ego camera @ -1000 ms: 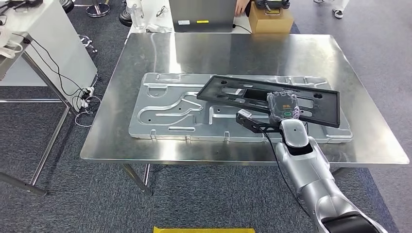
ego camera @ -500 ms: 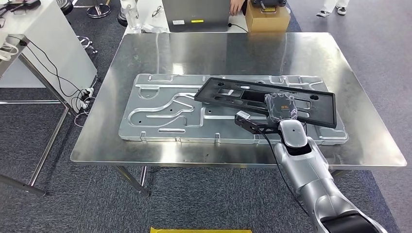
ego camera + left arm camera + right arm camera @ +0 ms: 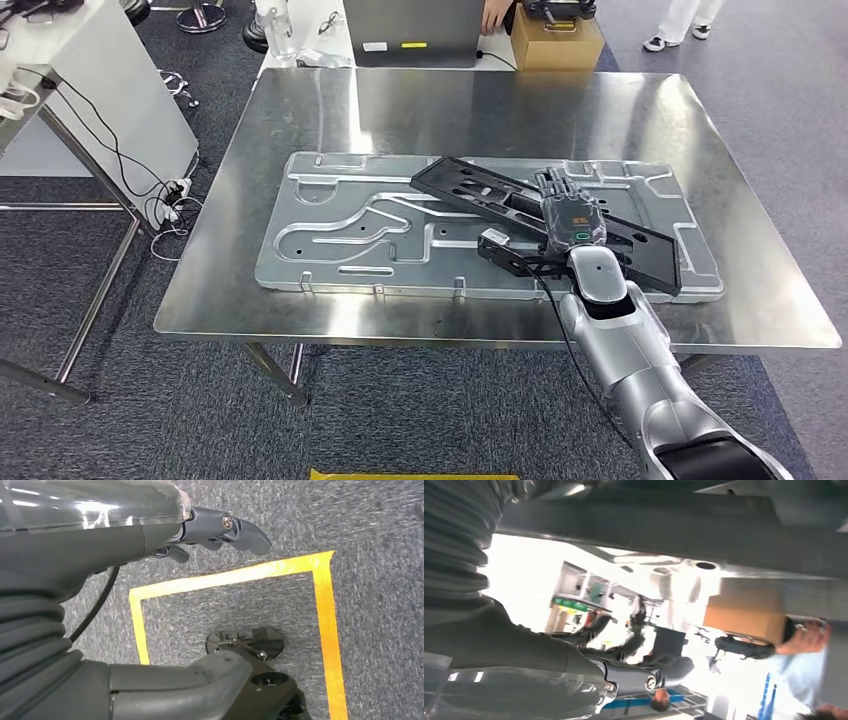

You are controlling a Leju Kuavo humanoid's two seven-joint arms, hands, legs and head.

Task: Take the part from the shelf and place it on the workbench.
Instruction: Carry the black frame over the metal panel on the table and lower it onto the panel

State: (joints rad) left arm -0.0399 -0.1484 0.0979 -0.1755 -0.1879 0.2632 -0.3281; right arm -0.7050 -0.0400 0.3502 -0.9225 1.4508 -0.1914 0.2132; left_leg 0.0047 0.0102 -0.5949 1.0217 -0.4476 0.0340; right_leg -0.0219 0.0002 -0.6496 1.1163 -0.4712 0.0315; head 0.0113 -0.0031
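Resting on the black part (image 3: 500,195) (tilted over the workbench (image 3: 300,110)), the right hand (image 3: 570,215) is spread open.

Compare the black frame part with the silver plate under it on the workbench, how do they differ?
The black frame part is dark, narrower and lies askew; the silver plate is shiny metal, larger and sits square on the workbench. The right hand rests on the black part, not the plate. Both are flat, elongated panels.
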